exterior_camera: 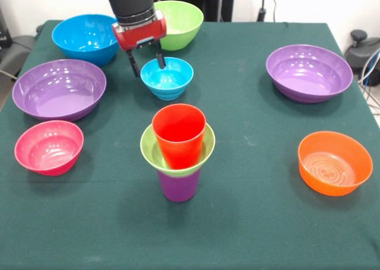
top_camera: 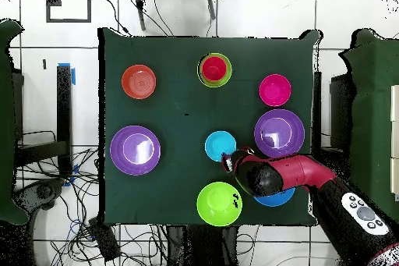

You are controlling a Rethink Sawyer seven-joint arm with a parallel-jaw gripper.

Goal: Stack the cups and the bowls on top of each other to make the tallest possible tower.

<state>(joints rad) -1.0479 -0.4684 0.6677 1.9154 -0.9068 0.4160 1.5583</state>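
The tower stands at the table's front middle: a red cup [exterior_camera: 179, 135] nested in a small lime green bowl [exterior_camera: 151, 148], which sits on a purple cup [exterior_camera: 178, 186]. It also shows in the overhead view [top_camera: 214, 69]. My gripper [exterior_camera: 148, 64] is open, its fingers straddling the far-left rim of a small blue bowl [exterior_camera: 168, 78], its lower-right rim in the overhead view [top_camera: 219, 145]. The gripper holds nothing.
Around the table stand a large blue bowl [exterior_camera: 85, 38], a large lime green bowl [exterior_camera: 178, 23], two wide purple bowls [exterior_camera: 58, 88] [exterior_camera: 309, 72], a pink bowl [exterior_camera: 48, 146] and an orange bowl [exterior_camera: 334, 162].
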